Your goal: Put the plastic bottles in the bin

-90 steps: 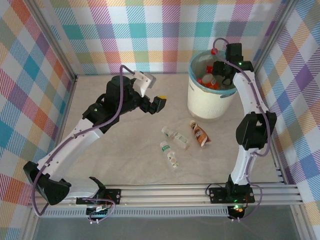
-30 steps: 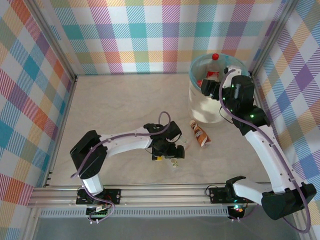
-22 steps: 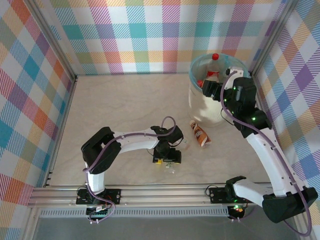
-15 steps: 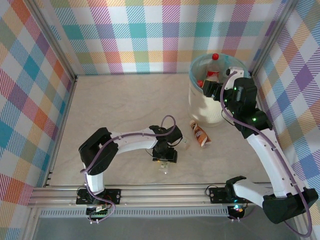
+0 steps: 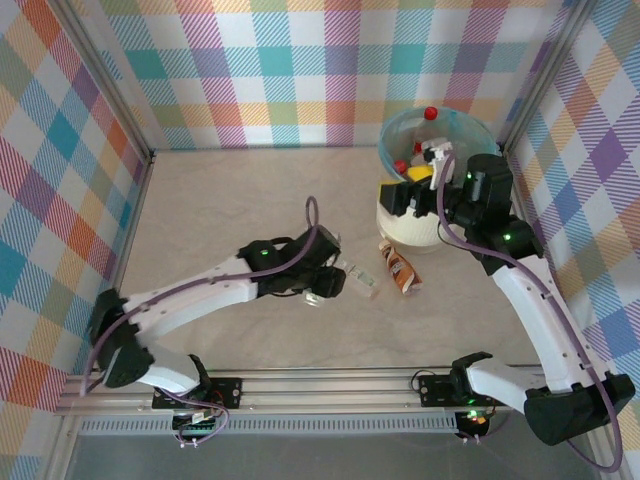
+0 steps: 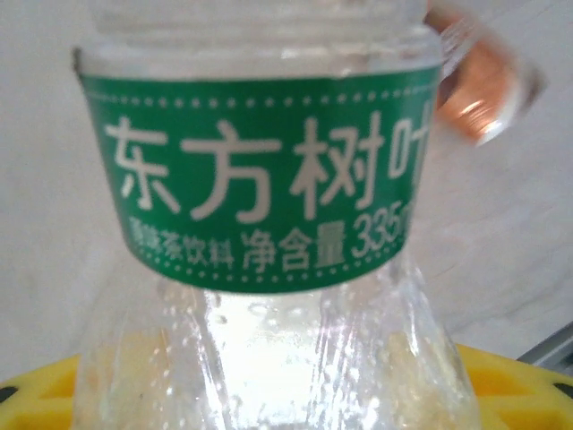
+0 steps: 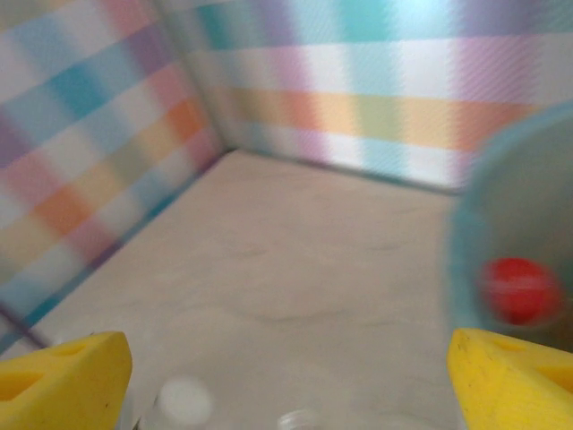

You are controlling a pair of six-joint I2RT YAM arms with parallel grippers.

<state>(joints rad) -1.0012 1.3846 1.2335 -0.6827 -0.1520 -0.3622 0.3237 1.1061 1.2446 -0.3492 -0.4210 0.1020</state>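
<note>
While your left pincer grips the green-label bottle, you're mid-carry: bring it to your right pincer to take, then let go; your right pincer hangs open, empty.

The green label on the clear bottle carried big white Chinese characters, 东方树 and a cut-off fourth; under them, smaller, 净含量 335.

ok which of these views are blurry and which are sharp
Top external: sharp and evenly lit, bin and brown-labelled bottle crisp. Left wrist: green-labelled bottle close up, print readable, background soft. Right wrist: smeared, plaid walls and red cap blurred, yellow fingers fairly sharp.
</note>
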